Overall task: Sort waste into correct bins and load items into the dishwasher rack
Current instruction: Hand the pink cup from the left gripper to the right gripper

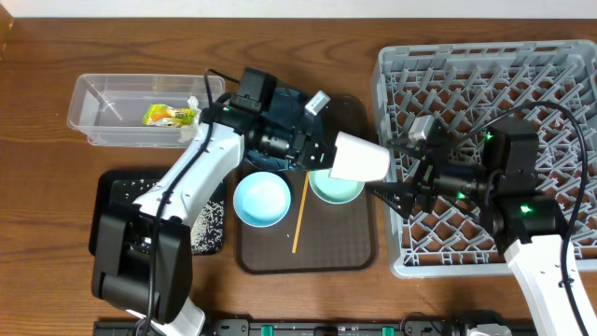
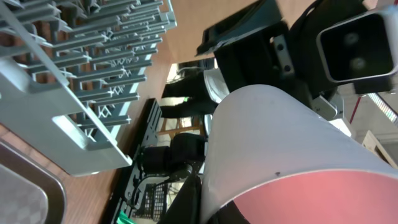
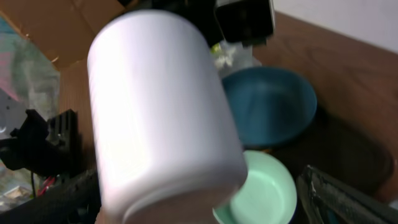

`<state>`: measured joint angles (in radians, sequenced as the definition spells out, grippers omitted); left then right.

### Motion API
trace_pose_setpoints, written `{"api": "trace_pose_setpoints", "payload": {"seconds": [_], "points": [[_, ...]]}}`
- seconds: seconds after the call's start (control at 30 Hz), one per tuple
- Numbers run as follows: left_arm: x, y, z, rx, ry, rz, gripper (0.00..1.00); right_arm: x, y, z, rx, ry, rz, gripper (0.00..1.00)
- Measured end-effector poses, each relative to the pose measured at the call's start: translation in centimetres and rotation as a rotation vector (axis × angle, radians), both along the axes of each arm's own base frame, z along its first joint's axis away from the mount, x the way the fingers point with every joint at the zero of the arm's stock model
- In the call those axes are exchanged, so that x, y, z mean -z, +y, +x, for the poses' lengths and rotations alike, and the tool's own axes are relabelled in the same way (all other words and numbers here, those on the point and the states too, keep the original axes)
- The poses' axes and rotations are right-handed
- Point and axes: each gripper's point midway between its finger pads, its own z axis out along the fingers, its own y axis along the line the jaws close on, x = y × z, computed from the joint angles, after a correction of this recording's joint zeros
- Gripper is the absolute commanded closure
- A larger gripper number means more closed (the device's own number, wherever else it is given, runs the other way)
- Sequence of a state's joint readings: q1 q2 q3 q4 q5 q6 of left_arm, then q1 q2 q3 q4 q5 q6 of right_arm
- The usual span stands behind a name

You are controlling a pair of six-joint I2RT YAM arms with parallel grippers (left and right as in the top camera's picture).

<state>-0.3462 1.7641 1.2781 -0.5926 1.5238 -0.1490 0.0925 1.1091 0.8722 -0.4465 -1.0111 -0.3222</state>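
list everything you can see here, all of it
rack: one, grey, right side
clear tub: one, transparent, top left
wrapper: one, yellow-orange-green, in the clear tub
tissue: one, white, in the clear tub
black tray: one, black, lower left
rice: many grains, white, on the black tray
brown tray: one, brown, centre
pale-blue bowl: one, pale blue, on the brown tray
mint bowl: one, mint green, on the brown tray
stick: one, wooden, between the bowls
plate: one, dark blue, behind the mint bowl
cup: one, white outside, pink inside, aloft above the mint bowl
table: one, brown wood
left gripper: black, holding the cup
right gripper: black, beside the cup, open
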Motion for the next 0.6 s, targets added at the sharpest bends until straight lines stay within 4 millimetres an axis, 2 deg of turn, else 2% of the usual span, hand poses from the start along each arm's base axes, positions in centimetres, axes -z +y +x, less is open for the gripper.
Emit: {"api": "trace_pose_setpoints", "payload": {"seconds": [0.17,0.33,0.6], "points": [[-0.1,-0.7,-0.7,0.026,-0.01,-0.005,0.94,-1.4,0.8,-0.7,-0.078,-0.04,0.063,0.01],[-0.1,-0.8,-0.7,0.028,-0.014,-0.006,0.94,-1.4,1.0,-1.6,-0.116,-0.002,0.092,0.08],[-0.2,-0.8,-0.7,0.031,-0.015,-0.013,0.94,-1.1,1.1,-1.8,-0.129,0.019,0.1,0.34]]}}
